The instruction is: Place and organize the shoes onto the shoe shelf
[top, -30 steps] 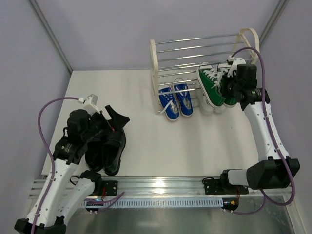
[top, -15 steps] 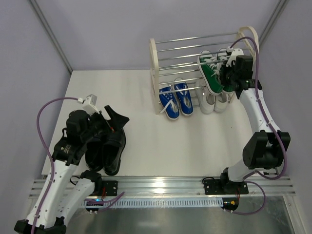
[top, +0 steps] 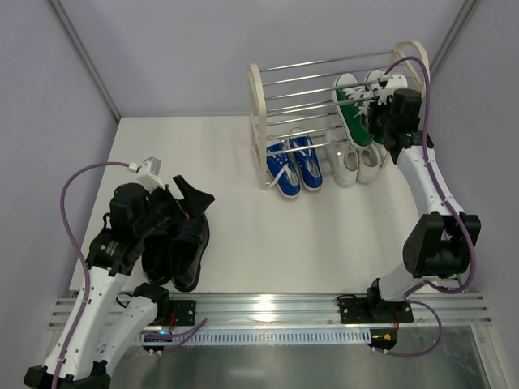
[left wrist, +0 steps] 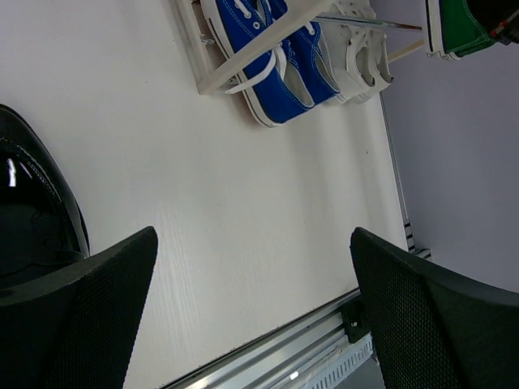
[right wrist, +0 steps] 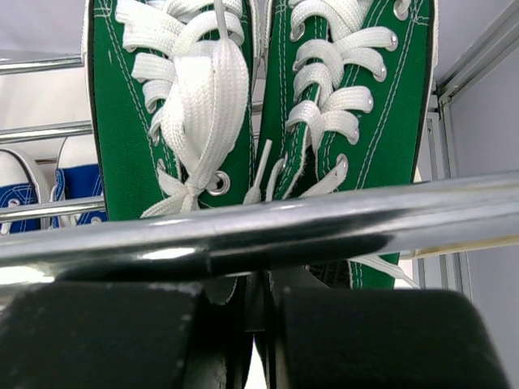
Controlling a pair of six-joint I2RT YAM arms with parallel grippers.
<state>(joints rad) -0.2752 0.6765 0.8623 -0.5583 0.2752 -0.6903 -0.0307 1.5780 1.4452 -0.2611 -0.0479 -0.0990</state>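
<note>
The shoe shelf (top: 268, 101) stands at the back of the table. The green sneakers (top: 355, 109) lie on its upper tier at the right end. My right gripper (top: 384, 123) is shut on their heel ends; in the right wrist view the green sneakers (right wrist: 170, 105) lie beyond a chrome rod (right wrist: 259, 231), with the gripper (right wrist: 263, 324) pinching their inner collars. The blue sneakers (top: 293, 166) and white sneakers (top: 350, 162) sit on the lower tier. The black leather shoes (top: 174, 247) stand on the table at the left. My left gripper (top: 190, 198) hangs open and empty above them.
In the left wrist view one black shoe (left wrist: 32, 219) is at the left edge, with the blue sneakers (left wrist: 272, 57) and white sneakers (left wrist: 365, 49) at the top. An aluminium rail (top: 268, 306) runs along the near table edge. The shelf's upper tier left of the green sneakers holds nothing.
My right gripper has moved the green sneakers level and back onto the upper tier. The white sneakers beneath now show. The left arm has not moved.
</note>
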